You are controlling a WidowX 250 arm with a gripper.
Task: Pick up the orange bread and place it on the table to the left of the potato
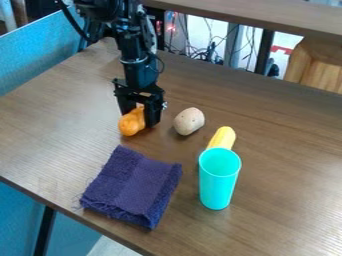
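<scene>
On the left, a folded purple cloth is lying flat on the brown counter, near the front edge. Next, past the far edge of the cloth, an orange toy squash is leaning, with its fat, round end pointing down and its thin end going up. The black gripper is hanging over that spot and is holding the squash, with 1 finger on each side of it. I can't tell if the bottom of the squash is touching the counter. The squash is looking light and a bit stiff, like a plastic toy, so it probably isn't going to break. Its skin is looking smooth and may be slippery, and the fat end could be rolling or twisting if the grip is too loose. The best place for holding it is probably the middle, just above the fat part. To the right, a tan, potato-like lump is sitting near the gripper but apart from it. Farther right, a tall blue-green cup is standing up, and a yellow toy corn is lying behind it, with its near end hiding.
</scene>
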